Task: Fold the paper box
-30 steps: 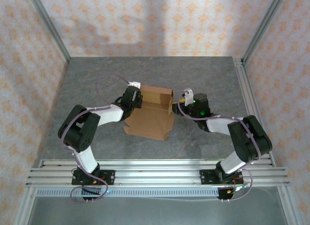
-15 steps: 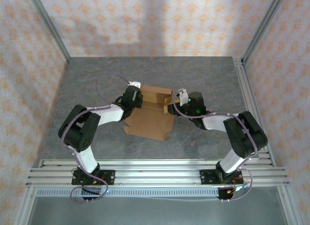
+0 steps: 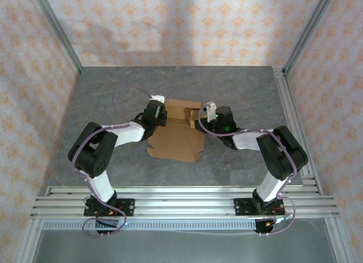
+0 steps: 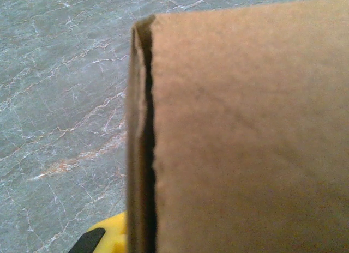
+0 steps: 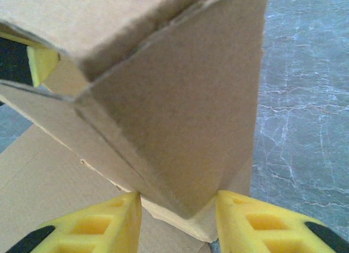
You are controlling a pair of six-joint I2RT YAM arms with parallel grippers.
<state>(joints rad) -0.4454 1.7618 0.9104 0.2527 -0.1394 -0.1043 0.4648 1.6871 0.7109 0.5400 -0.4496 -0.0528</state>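
1. The right tool (image 3: 199, 121) is at the right side of the paper box (image 3: 177, 137). In the right wrist view its two yellow fingers (image 5: 92, 227) are part-way closed, with a folded corner of the card (image 5: 180, 116) between them. They are still closing, so the tool does not hold that corner yet.
2. A second ago this tool stood further toward the right edge of the bench (image 3: 244, 87), just off the box. It has since slid left, and its elbow has swung in with it.
3. The left tool (image 3: 159, 113) is at the left wall of the box, in the same spot and pose as a second ago. The left wrist view shows a doubled card wall (image 4: 245, 127) close up, with one yellow finger (image 4: 106, 239) on its outer side. The other finger is hidden, so I cannot tell whether this tool is gripping.
4. The box lies about mid-bench, between the two tools. Its flat panel reaches toward the near edge and its raised walls are on the far side.
5. Compared with a second ago, the right-hand wall now stands closer in against the far wall. The flat panel has moved only slightly to the right.
6. A yellow pad (image 5: 41, 62) also shows past the upper-left card edge in the right wrist view.
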